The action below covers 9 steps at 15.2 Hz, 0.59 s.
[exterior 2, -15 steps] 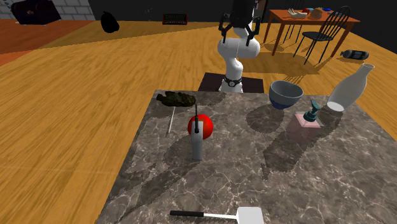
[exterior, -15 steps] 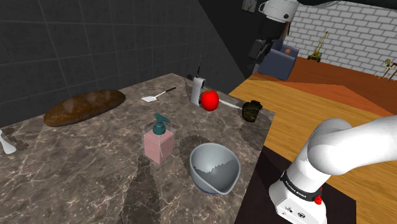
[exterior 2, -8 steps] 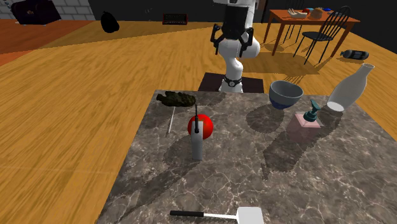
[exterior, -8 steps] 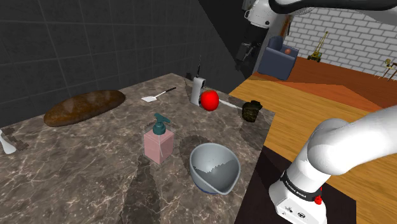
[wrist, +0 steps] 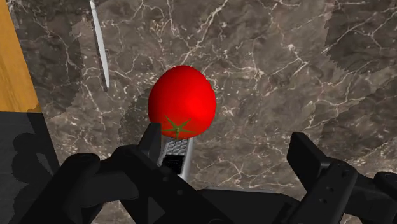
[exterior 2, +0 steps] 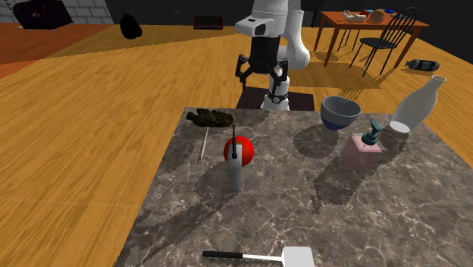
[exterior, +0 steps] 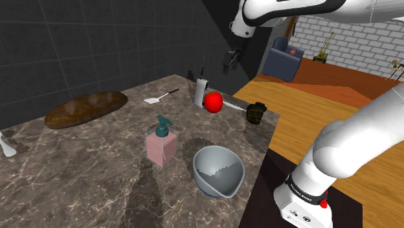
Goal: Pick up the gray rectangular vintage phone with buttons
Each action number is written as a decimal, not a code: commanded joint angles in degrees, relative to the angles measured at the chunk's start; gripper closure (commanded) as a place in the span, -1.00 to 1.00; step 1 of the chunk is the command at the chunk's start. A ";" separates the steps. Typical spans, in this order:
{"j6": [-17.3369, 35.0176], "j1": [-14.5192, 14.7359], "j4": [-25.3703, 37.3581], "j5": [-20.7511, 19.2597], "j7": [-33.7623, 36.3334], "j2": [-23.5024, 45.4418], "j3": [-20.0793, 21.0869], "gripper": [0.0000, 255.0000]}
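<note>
A red tomato [exterior 2: 241, 151] crowds one side of the gray phone [exterior 2: 236, 176] (seemingly touching it, though the overlap hides the contact), while bare marble tabletop [exterior 2: 341, 197] lies open on the phone's other sides.

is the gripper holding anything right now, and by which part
Nothing is held: the gripper hangs open above the table, its fingers apart and clear of the gray phone.
</note>
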 commanded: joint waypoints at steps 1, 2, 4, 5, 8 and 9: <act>1.48 0.09 3.13 0.41 -1.06 4.84 -0.52 -1.00; 2.10 0.07 4.58 0.66 -1.66 7.06 -0.79 -1.00; 3.14 0.01 7.72 1.23 -2.86 11.52 -1.28 -1.00; 3.56 -0.06 9.41 1.55 -3.46 13.78 -1.49 -1.00; 4.37 -0.36 14.99 2.62 -5.24 20.63 -1.95 -1.00; 4.49 -0.48 17.02 3.00 -5.82 22.95 -2.06 -1.00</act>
